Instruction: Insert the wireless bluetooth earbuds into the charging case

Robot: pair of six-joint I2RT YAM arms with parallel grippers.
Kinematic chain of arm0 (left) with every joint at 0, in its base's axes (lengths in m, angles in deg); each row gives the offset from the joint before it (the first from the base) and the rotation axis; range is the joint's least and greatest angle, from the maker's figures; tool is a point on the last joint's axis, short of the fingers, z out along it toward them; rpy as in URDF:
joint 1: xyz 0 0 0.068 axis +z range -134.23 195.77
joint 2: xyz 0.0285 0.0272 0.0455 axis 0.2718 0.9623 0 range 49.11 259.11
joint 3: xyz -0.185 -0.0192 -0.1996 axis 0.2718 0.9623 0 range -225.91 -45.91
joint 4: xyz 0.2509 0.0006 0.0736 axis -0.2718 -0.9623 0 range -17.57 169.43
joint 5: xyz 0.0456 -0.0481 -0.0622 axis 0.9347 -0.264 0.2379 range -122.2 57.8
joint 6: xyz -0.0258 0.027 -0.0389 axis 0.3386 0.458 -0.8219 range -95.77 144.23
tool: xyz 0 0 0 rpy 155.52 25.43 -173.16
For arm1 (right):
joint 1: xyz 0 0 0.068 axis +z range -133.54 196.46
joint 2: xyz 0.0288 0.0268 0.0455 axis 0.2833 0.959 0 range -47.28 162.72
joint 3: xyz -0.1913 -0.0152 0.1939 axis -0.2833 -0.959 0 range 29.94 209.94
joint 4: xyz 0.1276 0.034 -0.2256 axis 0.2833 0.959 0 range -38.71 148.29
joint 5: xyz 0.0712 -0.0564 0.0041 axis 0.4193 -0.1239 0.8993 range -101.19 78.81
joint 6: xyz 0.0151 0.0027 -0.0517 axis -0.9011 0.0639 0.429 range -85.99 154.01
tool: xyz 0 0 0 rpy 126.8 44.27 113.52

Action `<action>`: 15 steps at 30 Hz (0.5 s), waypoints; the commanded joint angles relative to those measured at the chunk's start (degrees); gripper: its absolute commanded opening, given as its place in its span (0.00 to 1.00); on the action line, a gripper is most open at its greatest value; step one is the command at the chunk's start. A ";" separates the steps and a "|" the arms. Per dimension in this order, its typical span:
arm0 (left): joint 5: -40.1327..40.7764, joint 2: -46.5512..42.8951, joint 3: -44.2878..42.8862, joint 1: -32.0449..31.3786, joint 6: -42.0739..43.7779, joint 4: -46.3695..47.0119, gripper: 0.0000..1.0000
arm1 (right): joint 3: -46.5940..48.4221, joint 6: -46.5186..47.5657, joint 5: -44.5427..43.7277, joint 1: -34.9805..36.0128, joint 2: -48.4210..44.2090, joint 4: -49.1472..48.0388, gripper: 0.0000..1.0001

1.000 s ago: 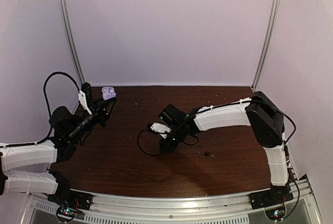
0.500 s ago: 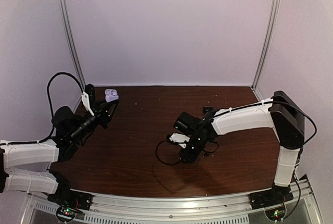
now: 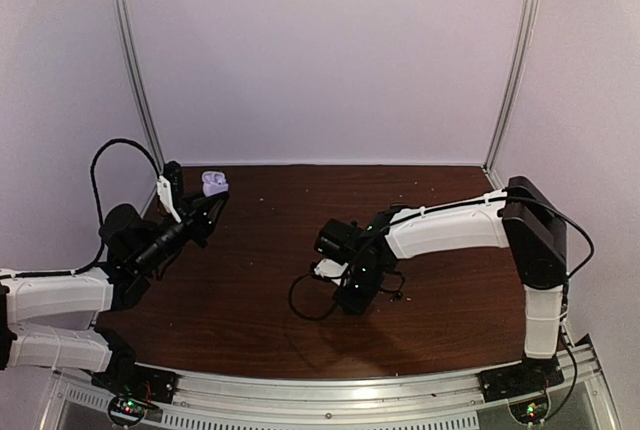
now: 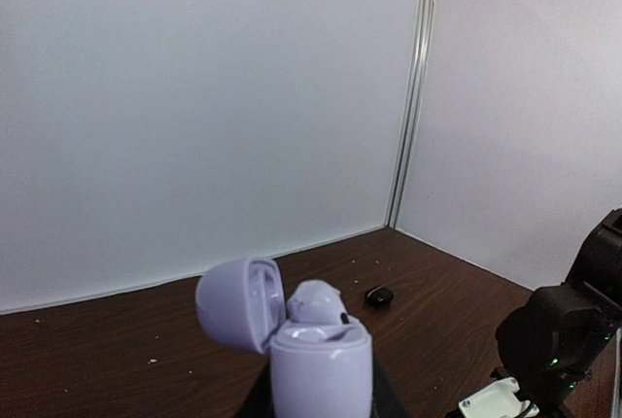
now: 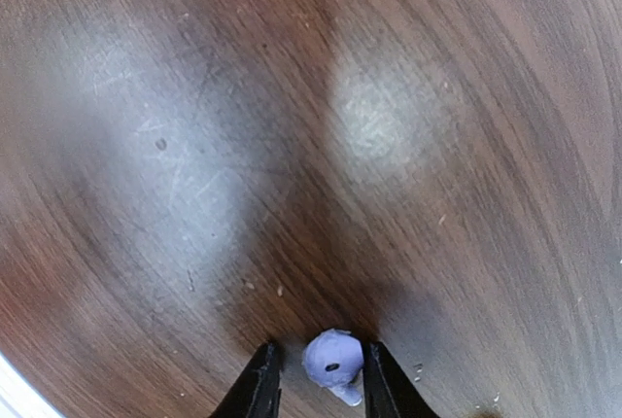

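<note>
on the desk (image 5: 292, 146), right pincer (image 5: 318, 379) straddles the lilac bud (image 5: 333, 358)
left pincer (image 3: 203, 205) pinches the open case (image 4: 316, 365), raised at far left; right jaws stand slightly spread, so centre the bud, close gently, lift straight.

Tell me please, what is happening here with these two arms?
The left claw holds a lilac case with its lid open; one lilac bud seems to sit in it already. The right claw is down at the table, its fingers on either side of a second lilac bud. A gap shows on one side, so it does not grip it yet. A black bud lies on the table, apart from both.
</note>
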 commanded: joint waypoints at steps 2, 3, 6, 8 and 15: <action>-0.73 -0.67 -1.46 0.42 0.64 1.95 0.00 | 3.07 0.70 -2.96 0.80 1.95 2.94 0.30; -0.66 -0.68 -1.49 0.42 0.68 1.83 0.00 | 3.14 0.78 -3.14 0.78 2.08 3.02 0.29; -0.63 -0.69 -1.47 0.42 0.77 1.77 0.00 | 3.54 0.95 -3.70 0.87 2.48 3.79 0.29; -0.70 -0.64 -1.46 0.42 0.77 1.77 0.00 | 3.70 1.01 -3.97 0.93 2.53 4.08 0.25; -1.19 -0.51 -1.18 0.42 0.77 2.40 0.00 | 4.56 1.10 -3.47 0.60 0.60 2.59 0.16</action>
